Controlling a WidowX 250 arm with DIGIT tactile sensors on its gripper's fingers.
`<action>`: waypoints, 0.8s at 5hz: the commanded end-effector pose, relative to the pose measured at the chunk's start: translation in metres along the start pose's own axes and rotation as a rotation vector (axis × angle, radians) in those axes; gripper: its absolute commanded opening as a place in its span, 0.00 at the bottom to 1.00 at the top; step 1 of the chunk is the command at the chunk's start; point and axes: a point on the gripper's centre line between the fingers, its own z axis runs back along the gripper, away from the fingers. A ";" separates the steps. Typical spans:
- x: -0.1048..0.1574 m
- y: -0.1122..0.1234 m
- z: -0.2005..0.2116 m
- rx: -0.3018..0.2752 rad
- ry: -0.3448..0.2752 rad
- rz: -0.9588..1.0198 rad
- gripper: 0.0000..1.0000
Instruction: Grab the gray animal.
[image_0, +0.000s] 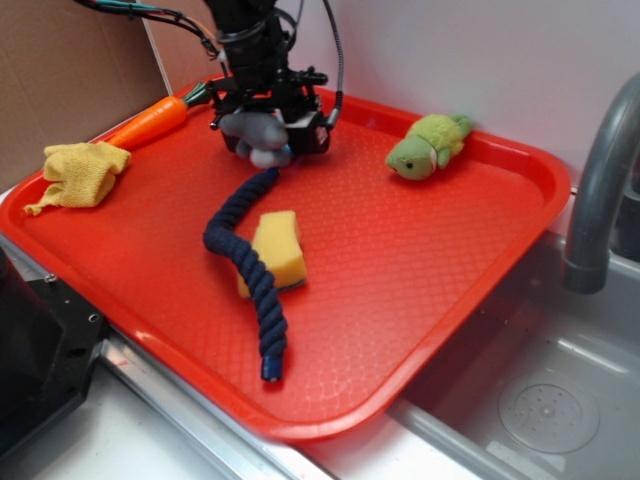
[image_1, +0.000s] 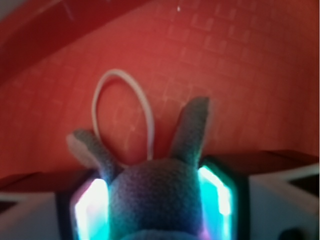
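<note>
The gray animal (image_0: 256, 134) is a small gray plush with two ears and a thin white loop string. It sits at the back of the red tray (image_0: 420, 300). My gripper (image_0: 268, 132) is down over it and shut on it. In the wrist view the animal (image_1: 155, 195) fills the gap between the two glowing fingers (image_1: 90, 210), which press on both its sides. Its ears and white loop (image_1: 122, 107) stick out ahead over the tray floor.
A dark navy braided rope (image_0: 250, 265) runs from just under the gripper towards the tray's front, across a yellow sponge (image_0: 277, 250). A green plush (image_0: 428, 146) lies back right. A carrot (image_0: 150, 122) and a yellow cloth (image_0: 80, 173) lie back left. A sink and faucet (image_0: 600, 190) stand right.
</note>
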 end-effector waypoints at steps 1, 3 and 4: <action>-0.062 0.025 0.110 -0.023 -0.115 -0.347 0.00; -0.093 0.016 0.163 0.062 -0.101 -0.485 0.00; -0.091 0.016 0.159 0.082 -0.100 -0.462 0.00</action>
